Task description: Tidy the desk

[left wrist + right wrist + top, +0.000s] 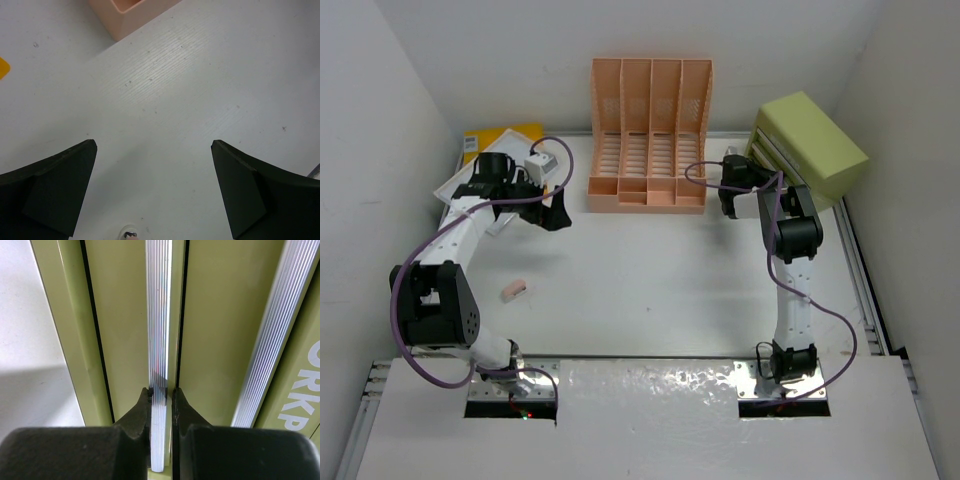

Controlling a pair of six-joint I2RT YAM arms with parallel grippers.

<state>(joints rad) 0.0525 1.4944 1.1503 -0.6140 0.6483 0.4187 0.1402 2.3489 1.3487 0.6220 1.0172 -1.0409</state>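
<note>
Right wrist only, right claw (161, 392) clamped on silver handle (159, 315), left wrist, left claw (153, 145) apart

Matt white desk (175, 100), ribbed shiny drawer handle (159, 315) (metal)

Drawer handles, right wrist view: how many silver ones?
2. The middle handle is pinched in the right gripper; the second handle slants along the right side. The green drawer box may have more out of frame.
</note>
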